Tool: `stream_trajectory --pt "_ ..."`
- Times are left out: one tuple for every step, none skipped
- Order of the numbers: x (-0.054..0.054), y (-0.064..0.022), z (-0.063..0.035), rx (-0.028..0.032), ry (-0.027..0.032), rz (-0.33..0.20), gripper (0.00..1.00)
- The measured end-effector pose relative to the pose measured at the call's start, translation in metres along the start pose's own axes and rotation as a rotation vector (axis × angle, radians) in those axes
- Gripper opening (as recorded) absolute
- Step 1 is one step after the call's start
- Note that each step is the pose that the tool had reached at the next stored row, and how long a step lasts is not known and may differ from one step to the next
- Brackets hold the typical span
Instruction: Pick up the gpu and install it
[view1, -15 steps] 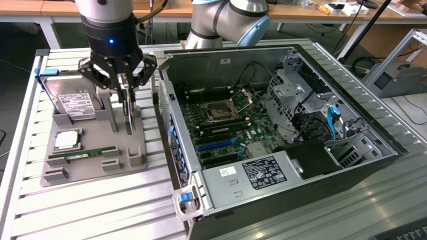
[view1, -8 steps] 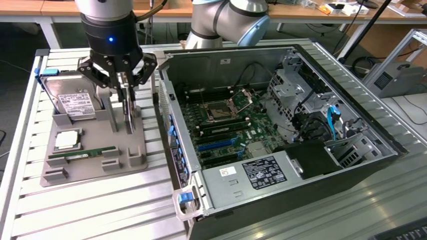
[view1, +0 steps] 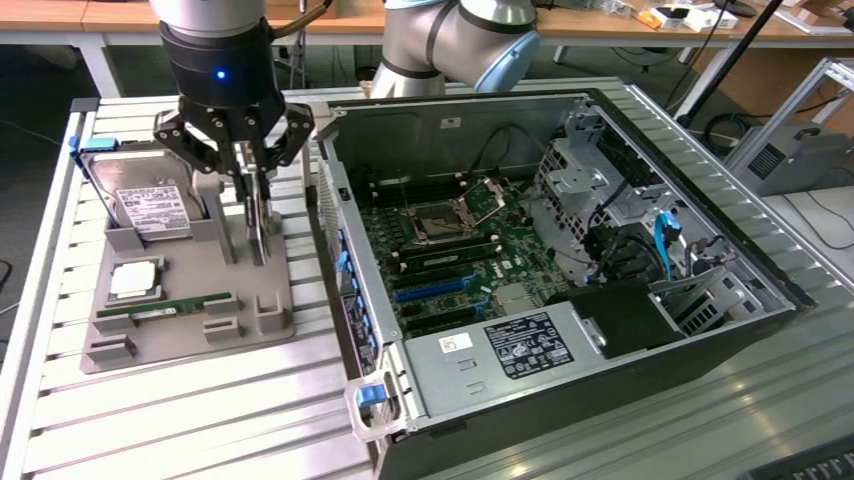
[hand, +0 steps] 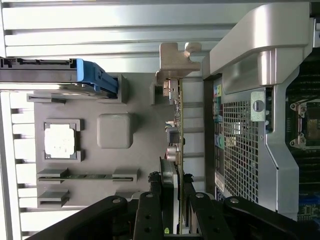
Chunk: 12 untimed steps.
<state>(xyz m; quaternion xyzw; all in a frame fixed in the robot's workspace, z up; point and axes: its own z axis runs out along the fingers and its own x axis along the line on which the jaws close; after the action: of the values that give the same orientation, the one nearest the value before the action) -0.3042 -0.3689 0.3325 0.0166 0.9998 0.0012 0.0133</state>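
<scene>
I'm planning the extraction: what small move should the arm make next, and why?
Probably a short, straight lift. The pincer looks closed on the upright gpu, which stands on edge in the tray, with the case close beside it. Pulling sideways would likely jam or tilt the card.

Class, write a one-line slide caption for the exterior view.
Gripper clamped on the graphics card standing on edge in a grey tray, beside an open computer.
</scene>
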Motion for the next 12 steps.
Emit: stream_trajectory --pt "0.0 0.0 -0.0006 0.0 0.0 0.0 0.27" --pt "0.0 0.0 -0.0009 0.0 0.0 0.0 0.27" --pt "0.0 0.0 -0.0014 0.0001 0.0001 0.0 0.27" --pt "-0.0001 0.0 -0.0018 0.0 0.0 0.0 0.27" --pt "-0.0001 0.0 -0.0022 0.0 0.0 0.0 0.27" --pt "-0.0001 0.0 -0.0027 0.0 0.0 0.0 0.27" --pt "-0.0001 0.0 -0.0031 0.0 0.0 0.0 0.27" --pt "-0.0001 0.0 -0.0035 -0.0001 0.0 0.0 0.27" --pt "-0.0001 0.0 -0.0038 -0.0002 -0.0001 0.0 0.27" --pt "-0.0001 0.0 -0.0041 -0.0002 -0.0002 0.0 0.27" --pt "-0.0001 0.0 -0.0045 -0.0002 -0.0001 0.0 0.27" --pt "-0.0001 0.0 -0.0048 -0.0003 -0.0001 0.0 0.27"
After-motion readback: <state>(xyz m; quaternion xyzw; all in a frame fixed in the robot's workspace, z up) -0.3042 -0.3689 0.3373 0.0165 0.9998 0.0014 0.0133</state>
